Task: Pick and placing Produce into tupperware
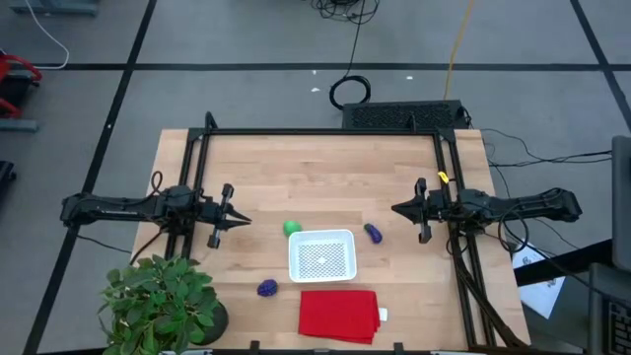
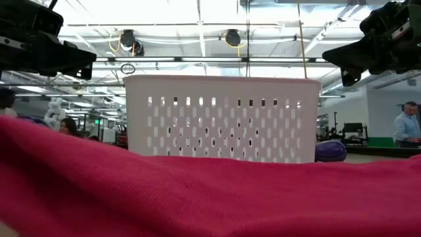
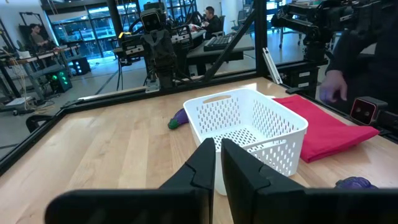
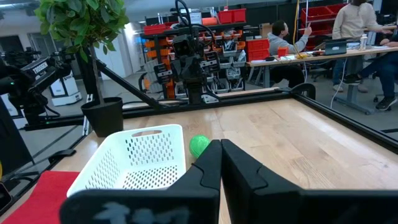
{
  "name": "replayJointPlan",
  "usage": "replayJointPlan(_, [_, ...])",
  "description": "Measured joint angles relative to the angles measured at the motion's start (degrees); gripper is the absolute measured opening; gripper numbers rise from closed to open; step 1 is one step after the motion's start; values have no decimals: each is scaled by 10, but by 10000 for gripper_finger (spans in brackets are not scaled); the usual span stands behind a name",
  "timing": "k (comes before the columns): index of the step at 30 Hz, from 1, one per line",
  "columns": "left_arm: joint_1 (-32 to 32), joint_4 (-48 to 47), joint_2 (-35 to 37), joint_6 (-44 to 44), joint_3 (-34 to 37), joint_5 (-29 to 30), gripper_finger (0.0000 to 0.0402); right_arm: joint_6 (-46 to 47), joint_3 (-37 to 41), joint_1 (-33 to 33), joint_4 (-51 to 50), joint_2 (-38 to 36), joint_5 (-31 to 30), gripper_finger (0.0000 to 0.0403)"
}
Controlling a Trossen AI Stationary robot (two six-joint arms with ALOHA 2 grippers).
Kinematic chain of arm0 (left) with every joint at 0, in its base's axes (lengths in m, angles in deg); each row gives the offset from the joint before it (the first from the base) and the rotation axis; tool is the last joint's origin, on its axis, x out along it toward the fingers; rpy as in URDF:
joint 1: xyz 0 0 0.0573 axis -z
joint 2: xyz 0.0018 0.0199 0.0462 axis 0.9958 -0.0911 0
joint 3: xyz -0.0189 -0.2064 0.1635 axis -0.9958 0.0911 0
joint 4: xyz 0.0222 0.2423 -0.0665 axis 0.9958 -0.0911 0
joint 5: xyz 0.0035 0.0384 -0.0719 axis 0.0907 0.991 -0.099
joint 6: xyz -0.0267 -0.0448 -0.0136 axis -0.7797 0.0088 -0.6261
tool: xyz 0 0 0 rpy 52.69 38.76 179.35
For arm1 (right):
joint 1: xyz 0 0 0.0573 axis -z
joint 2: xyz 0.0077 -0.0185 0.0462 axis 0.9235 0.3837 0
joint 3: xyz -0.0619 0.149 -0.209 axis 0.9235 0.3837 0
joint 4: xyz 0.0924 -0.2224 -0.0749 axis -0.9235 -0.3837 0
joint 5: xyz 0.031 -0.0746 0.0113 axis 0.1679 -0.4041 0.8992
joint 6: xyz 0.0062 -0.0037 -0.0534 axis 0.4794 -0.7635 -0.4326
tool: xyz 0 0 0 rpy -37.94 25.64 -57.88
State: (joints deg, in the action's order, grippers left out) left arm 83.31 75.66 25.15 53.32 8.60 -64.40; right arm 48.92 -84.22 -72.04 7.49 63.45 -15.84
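The white tupperware point(image 1: 322, 254) stands on the table's near middle, with perforated walls point(image 2: 220, 118). The bright green piece point(image 1: 292, 228) lies just off its far left corner and also shows in the right wrist view point(image 4: 199, 145). The elongated purple piece point(image 1: 374, 233) lies to its right point(image 3: 179, 118). The roundish purple piece point(image 1: 267, 288) lies near its near left corner point(image 3: 354, 182). My left gripper point(image 1: 244, 222) hovers left of the green piece, shut. My right gripper point(image 1: 395, 209) hovers right of the elongated purple piece, shut. Both hang above the table, holding nothing.
A folded red cloth point(image 1: 339, 316) lies at the near edge, in front of the tupperware. A potted leafy plant point(image 1: 158, 301) stands at the near left corner. A black frame point(image 1: 325, 131) borders the table. A person's hand point(image 3: 333, 92) shows beyond the red cloth.
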Motion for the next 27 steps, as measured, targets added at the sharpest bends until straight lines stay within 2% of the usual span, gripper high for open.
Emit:
replayJointPlan(24, [0,0,0,0,0,0,31,0,0,0,0,0,0,0])
replayJointPlan(25, [0,0,0,0,0,0,31,-8,0,0,0,0,0,0])
replayJointPlan(27, [0,0,0,0,0,0,31,-93,0,1,1,0,-2,0])
